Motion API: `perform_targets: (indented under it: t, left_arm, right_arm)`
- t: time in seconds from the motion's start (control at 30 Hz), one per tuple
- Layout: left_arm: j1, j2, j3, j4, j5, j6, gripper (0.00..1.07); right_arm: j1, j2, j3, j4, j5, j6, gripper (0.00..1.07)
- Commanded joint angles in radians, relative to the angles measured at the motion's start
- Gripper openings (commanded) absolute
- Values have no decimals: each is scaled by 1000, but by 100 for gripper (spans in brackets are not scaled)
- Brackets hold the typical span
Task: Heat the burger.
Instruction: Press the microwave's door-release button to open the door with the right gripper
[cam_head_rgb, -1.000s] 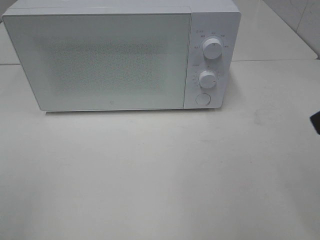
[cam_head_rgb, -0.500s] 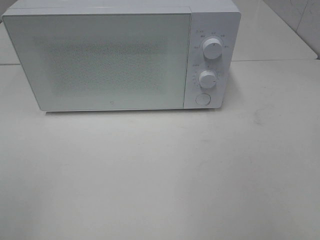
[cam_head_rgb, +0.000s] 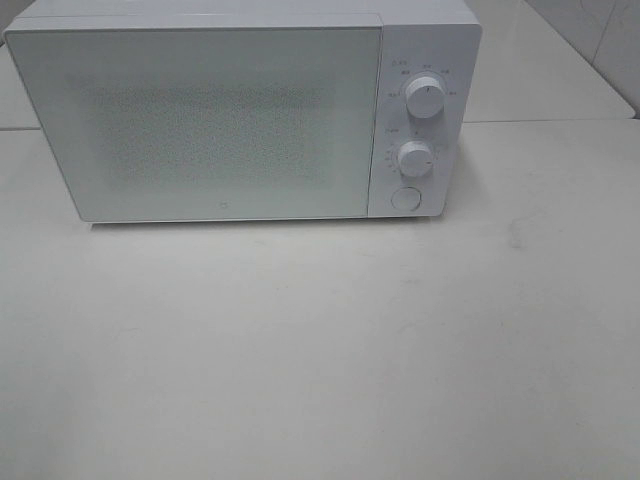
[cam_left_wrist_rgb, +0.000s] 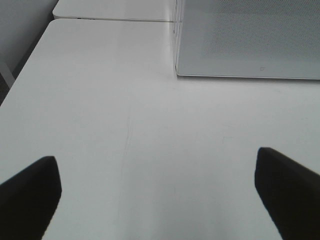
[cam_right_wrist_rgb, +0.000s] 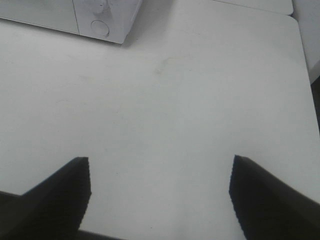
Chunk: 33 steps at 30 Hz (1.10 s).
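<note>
Right fingers gone from overhead view; one microwave, two dials, one button.

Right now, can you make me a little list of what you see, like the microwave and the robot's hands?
microwave: white, standing at the back of the table
door: shut; I cannot see inside through its dotted window
controls: upper knob, lower knob, round button under them, all to the right of the door
burger: not in view in any picture
left gripper: open, holding nothing, over bare table
right gripper: open, holding nothing, over bare table
</note>
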Motion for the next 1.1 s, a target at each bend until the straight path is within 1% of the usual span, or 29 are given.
perform_targets:
  t: [0.03,0.17,0.23,0.27,0.33,0.4,1.1]
  left_arm:
    - [3,-25,1,-4,3,-5,98]
    - [3,-25,1,-4,3,-5,98]
    - [3,-25,1,-4,3,-5,98]
    - [3,-25,1,-4,3,-5,98]
    - [3,-25,1,-4,3,-5,98]
    - [3,-25,1,-4,3,-5,98]
    - [3,-20,1,-5,3,-5,98]
  right_arm:
    - [-7,-75,35,-50,3,51,76]
    - [-7,-121,68,-60,2,79,76]
    - [-7,-168,114,-60,-3,79,76]
    - [-7,-168,114,-60,-3,79,76]
    - [-7,-208,123,-56,-43,79,76]
    - [-6,-206,142,-51,-75,84,76]
    - [-6,-206,143,-48,-76,81,76]
